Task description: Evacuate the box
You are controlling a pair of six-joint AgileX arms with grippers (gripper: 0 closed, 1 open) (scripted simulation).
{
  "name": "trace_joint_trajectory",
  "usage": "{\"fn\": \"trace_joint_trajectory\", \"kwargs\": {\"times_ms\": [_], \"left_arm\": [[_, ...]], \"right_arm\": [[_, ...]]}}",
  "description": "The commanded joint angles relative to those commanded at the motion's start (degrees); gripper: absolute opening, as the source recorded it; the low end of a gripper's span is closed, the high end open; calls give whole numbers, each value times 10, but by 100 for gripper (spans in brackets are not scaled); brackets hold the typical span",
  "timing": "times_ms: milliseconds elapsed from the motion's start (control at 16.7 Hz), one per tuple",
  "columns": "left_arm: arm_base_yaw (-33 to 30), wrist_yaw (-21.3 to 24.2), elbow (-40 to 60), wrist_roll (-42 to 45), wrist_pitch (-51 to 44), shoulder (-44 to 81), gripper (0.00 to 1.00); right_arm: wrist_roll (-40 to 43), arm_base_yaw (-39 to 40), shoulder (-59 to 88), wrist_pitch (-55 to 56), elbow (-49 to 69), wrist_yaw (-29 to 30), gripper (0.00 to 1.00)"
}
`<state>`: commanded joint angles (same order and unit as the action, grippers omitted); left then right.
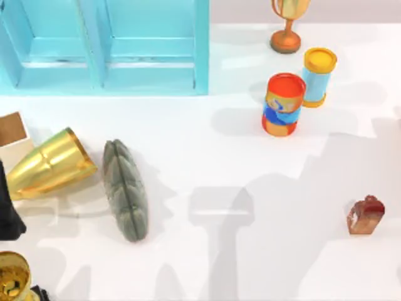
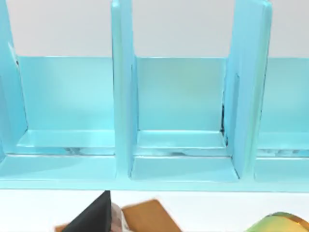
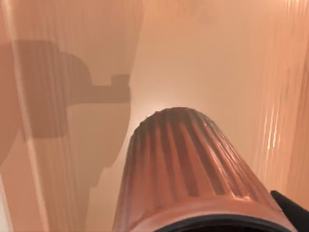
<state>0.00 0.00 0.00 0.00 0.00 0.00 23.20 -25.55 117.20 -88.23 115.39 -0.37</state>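
white tabletop [image 1: 207, 163] carrying scattered props, with a light-blue cabinet [image 1: 106, 47] standing along its far left edge.

the box [image 1: 12, 135], white-walled with a brown inside, is sitting at the far left edge of the table, touching the narrow end of a gold cup [image 1: 50, 164] lying on its side; a grey cushion [image 1: 125, 189] is lying just beside the cup. the left arm [image 1: 7, 207] is hanging at the left edge near the box, and whether its pincer is open or closed i cannot tell. the right wrist view is looking at a ribbed orange cylinder [image 3: 193, 174]; its pincer state i cannot tell either.
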Motion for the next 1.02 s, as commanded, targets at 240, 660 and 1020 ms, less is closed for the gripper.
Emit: {"fn": "trace_joint_trajectory", "kwargs": {"times_ms": [240, 660, 1020], "left_arm": [[0, 0, 0, 0, 0, 0, 100], [0, 0, 0, 0, 0, 0, 100], [0, 0, 0, 0, 0, 0, 100]], "right_arm": [[-38, 39, -11, 15, -30, 4, 0], [-317, 334, -98, 118, -224, 23, 0], [-554, 563, -193, 220, -432, 32, 0]]}}
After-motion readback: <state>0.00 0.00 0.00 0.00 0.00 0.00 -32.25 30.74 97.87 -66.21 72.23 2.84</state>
